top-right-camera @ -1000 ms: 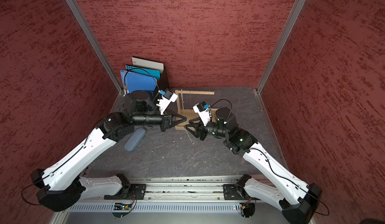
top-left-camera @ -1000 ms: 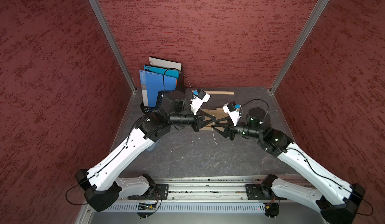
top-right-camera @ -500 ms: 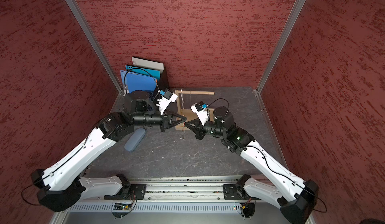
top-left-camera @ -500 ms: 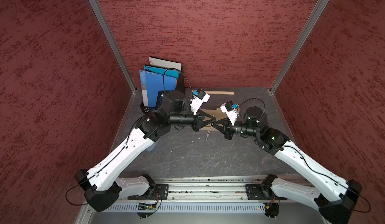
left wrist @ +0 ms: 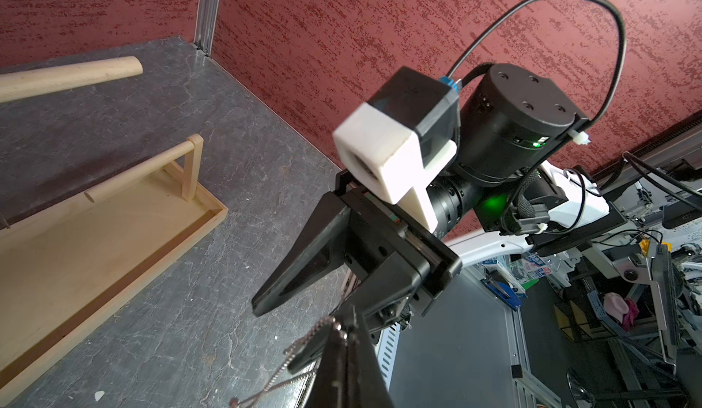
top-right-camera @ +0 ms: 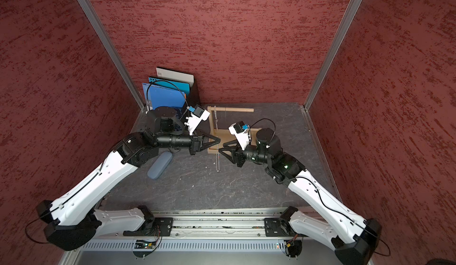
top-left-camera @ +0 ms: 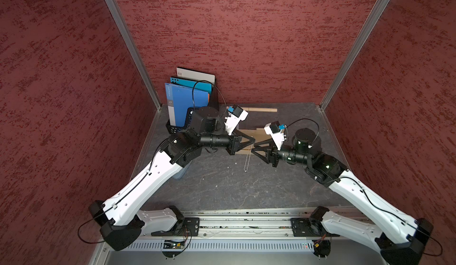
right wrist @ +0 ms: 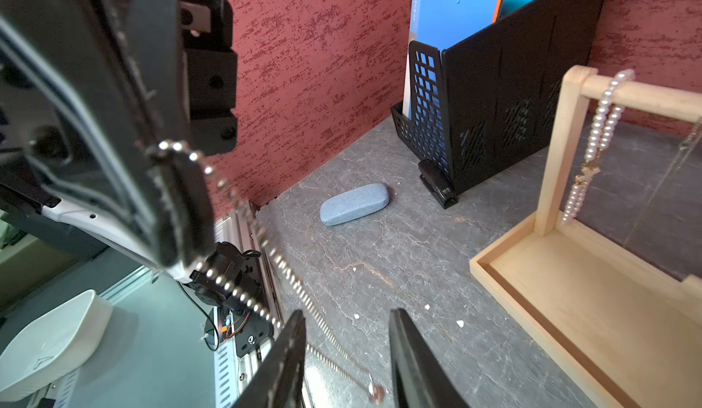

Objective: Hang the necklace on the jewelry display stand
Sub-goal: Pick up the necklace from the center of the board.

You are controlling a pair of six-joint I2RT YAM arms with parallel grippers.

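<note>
Left gripper (top-right-camera: 218,140): clenched on the necklace (top-right-camera: 217,160), held up so the chain hangs free just in front of the stand (top-right-camera: 211,125).
Right gripper (right wrist: 348,313): jaws apart with the chain between them, I judge to spread the loop.
Dowel (top-right-camera: 237,109): necklace not yet on it.

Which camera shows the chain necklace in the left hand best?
The right wrist view: the necklace runs across the frame with each bead distinct, from the shut left hand down to its end. Both top views show only a thin hanging line; the left wrist view catches a short blurred stretch.
</note>
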